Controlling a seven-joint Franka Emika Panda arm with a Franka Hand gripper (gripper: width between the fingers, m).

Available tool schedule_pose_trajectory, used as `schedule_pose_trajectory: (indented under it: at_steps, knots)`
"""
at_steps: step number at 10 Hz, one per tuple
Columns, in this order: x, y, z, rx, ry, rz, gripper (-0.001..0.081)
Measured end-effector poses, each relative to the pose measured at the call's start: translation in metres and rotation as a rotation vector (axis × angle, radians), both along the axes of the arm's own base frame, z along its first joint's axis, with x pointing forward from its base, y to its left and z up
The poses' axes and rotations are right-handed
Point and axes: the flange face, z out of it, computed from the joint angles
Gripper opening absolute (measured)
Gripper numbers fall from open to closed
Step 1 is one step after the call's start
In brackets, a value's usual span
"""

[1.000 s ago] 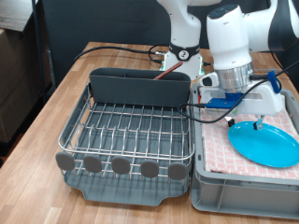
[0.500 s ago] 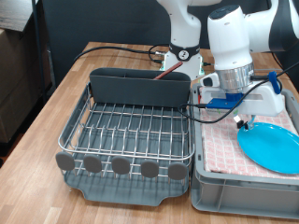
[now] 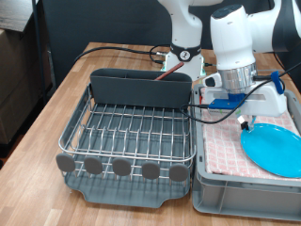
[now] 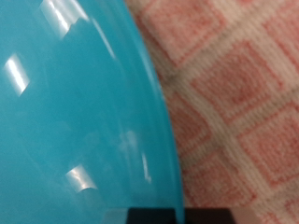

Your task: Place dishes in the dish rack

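The round light-blue plate [image 3: 275, 151] lies on the red-checked cloth [image 3: 221, 151] in the grey bin, at the exterior view's right. My gripper [image 3: 246, 122] is low over the cloth, right at the plate's left rim. The wrist view shows the plate [image 4: 65, 112] very close, its rim running down to a dark fingertip [image 4: 177, 217]. The silver wire dish rack [image 3: 136, 89] stands left of the bin, and its wires hold nothing. A thin reddish-brown stick [image 3: 172, 76], perhaps the spoon, leans in the rack's back compartment. No mug shows clearly.
The grey bin [image 3: 235, 193] stands against the rack's right side on a wooden table [image 3: 47, 122]. Black cables [image 3: 122, 49] run over the table behind the rack. The arm's white body [image 3: 235, 42] stands over the bin. A dark cabinet is at the far left.
The plate has slid a little towards the exterior view's right and bottom since one second ago. The gripper has stayed at the plate's left rim. The gripper has closed; little else has moved in the last half second.
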Motion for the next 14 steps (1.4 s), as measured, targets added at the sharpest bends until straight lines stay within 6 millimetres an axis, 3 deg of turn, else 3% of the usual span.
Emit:
schedule_pose_trajectory:
  at_steps: [8, 14]
  knots:
    - [0.016, -0.009, 0.034, -0.153, 0.042, 0.044, 0.0018]
    - [0.011, -0.016, 0.075, -0.286, 0.097, 0.083, 0.0017]
